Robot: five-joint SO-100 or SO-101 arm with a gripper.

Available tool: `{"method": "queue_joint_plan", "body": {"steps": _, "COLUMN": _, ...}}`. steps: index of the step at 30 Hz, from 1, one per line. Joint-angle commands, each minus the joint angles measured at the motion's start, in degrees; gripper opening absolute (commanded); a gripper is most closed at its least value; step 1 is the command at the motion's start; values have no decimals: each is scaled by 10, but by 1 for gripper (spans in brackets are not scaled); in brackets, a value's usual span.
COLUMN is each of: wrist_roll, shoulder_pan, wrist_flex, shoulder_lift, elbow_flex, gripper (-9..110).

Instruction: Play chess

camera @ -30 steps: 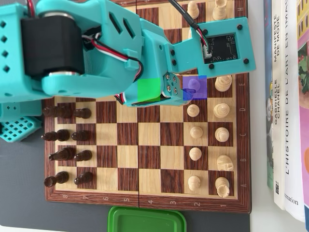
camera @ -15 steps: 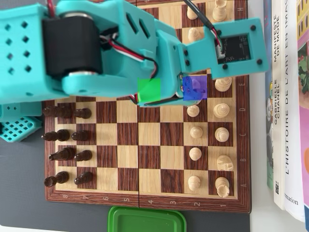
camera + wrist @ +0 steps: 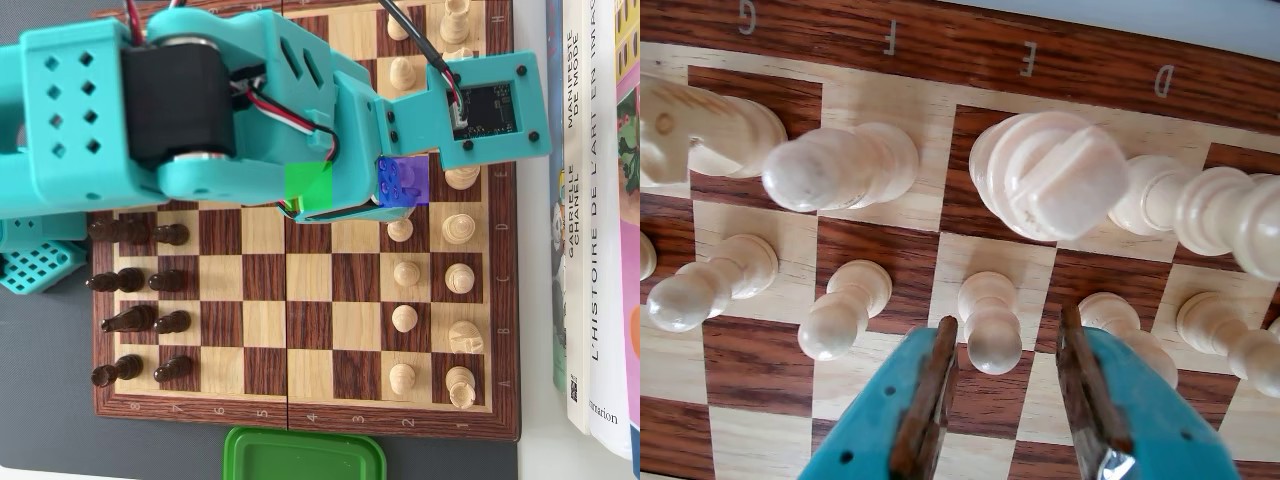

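- Gripper (image 3: pixel 1005 400) is hanging just above the white pawn row in the wrist view, jaws spread and holding nothing.
- White pawn (image 3: pixel 988 322) on the E-file light square is sitting between the two teal fingers (image 3: pixel 902 398), toward the tips; likely the piece to be moved, judging by the framing.
- Doing it well: I'd keep the pawn centred between the pads, go straight down, and close low on the stem under the head rather than on the round top, which looks apt to slip.
- Neighbours are crowding: the pawn on the right (image 3: pixel 1118 322) is sitting just beside the right finger, and another pawn (image 3: pixel 845 312) is near the left finger. Opening no wider than needed seems wise.
- Tall king (image 3: pixel 1050 175) is standing right behind the target, w/ a bishop (image 3: pixel 840 167) and knight (image 3: pixel 695 130) further left in the wrist view; reaching too far fwd risks knocking the back rank.
- Open room: in the overhead view the board's (image 3: pixel 300 395) middle ranks are lying bare, so lifting and pulling toward the centre looks the clear path.
- Black pieces (image 3: pixel 135 322) are standing well apart on the far side.
- Edges: books (image 3: pixel 600 250) are lying beside the white side of the board, and a green lid (image 3: pixel 305 458) is sitting at the bottom edge; neither is in the way.
- Arm (image 3: pixel 200 110) is covering the board's upper part overhead, so that part can't be checked.
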Motion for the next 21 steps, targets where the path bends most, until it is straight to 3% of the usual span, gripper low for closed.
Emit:
{"method": "queue_joint_plan", "body": {"steps": 1, "wrist_roll": -2, "shoulder_pan": 5, "wrist_flex": 1, "shoulder_lift": 7, "elbow_flex": -20, "gripper": 15}}
{"method": "queue_joint_plan", "body": {"steps": 21, "wrist_roll": -2, "shoulder_pan": 5, "wrist_flex": -4, "shoulder_lift": -11, "elbow_flex": -25, "gripper": 15}}
